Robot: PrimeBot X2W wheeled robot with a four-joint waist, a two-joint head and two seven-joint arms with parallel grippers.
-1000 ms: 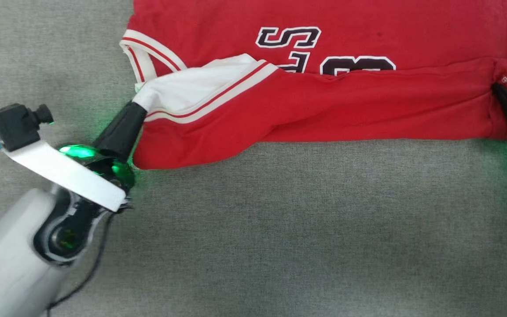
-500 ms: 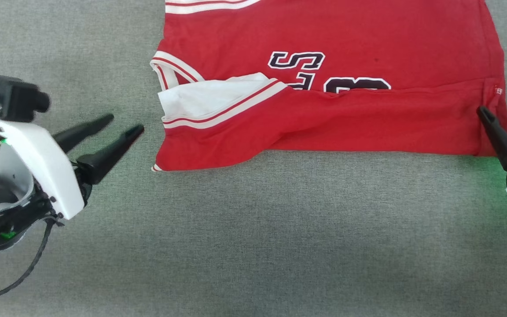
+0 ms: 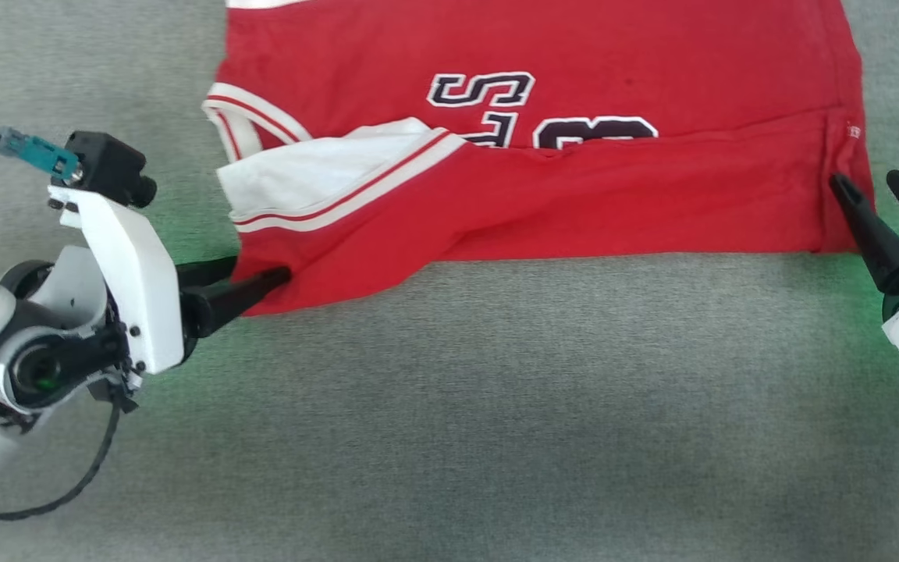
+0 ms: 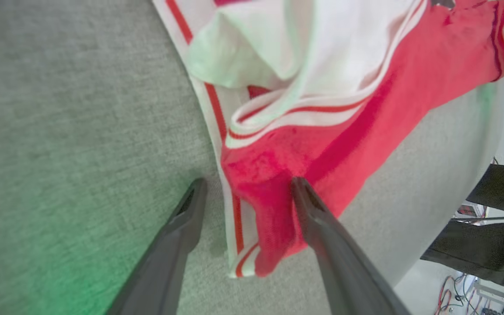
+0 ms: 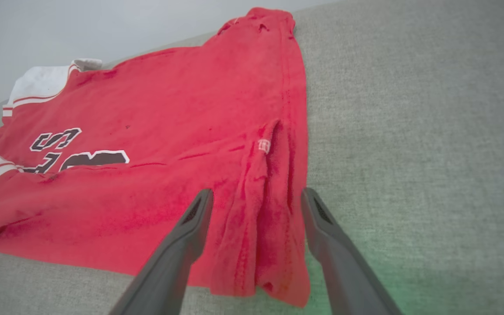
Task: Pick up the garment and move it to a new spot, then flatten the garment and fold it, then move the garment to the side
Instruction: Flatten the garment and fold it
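Head view: the left arm enters low from the left, its left end effector (image 3: 258, 275) released, fingers astride the red jersey (image 3: 574, 195) at its near-left corner. The right end effector (image 3: 863, 181), released, flanks the right edge. The jersey lies toward the surface's (image 3: 496, 406) far edge.
Left wrist view: fingers straddle the striped hem.
Right wrist view: fingers straddle bunched side cloth.

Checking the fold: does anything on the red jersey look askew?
Yes. The garment is folded unevenly: at its left end the white sleeve lies crumpled, and that corner bulges past the straight folded edge.
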